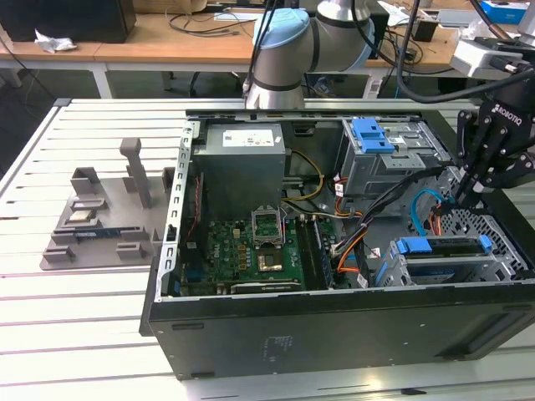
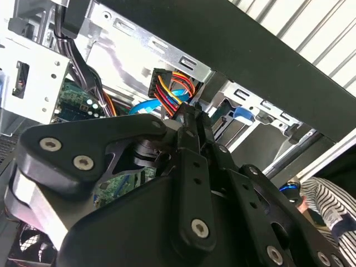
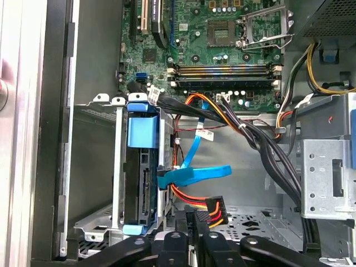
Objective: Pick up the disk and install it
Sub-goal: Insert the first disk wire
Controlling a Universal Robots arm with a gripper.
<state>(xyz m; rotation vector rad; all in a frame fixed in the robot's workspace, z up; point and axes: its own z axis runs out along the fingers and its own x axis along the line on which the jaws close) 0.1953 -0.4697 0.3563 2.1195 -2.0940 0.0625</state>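
Observation:
The disk (image 1: 447,269), silver in a blue bracket, lies seated in the lower drive bay at the near corner of the open computer case on the exterior view's right. In the first wrist view the disk (image 3: 146,189) stands in its bay with a blue data cable (image 3: 194,173) loose beside it. My gripper (image 1: 462,194) hangs well above the case floor behind that bay. Its fingers (image 3: 187,219) are pressed together on the red, orange and yellow wires of a black power plug (image 3: 214,202), which lies free a short way from the disk. The second wrist view shows the same plug (image 2: 162,82) just past the gripper (image 2: 193,114).
A grey power-supply box (image 1: 242,163) and a motherboard (image 1: 251,246) fill the case's left half. A grey cage with a blue latch (image 1: 372,134) and black cable bundles (image 3: 267,144) crowd the gripper. A grey fixture (image 1: 100,217) sits outside. A striped sleeve (image 2: 328,200) shows nearby.

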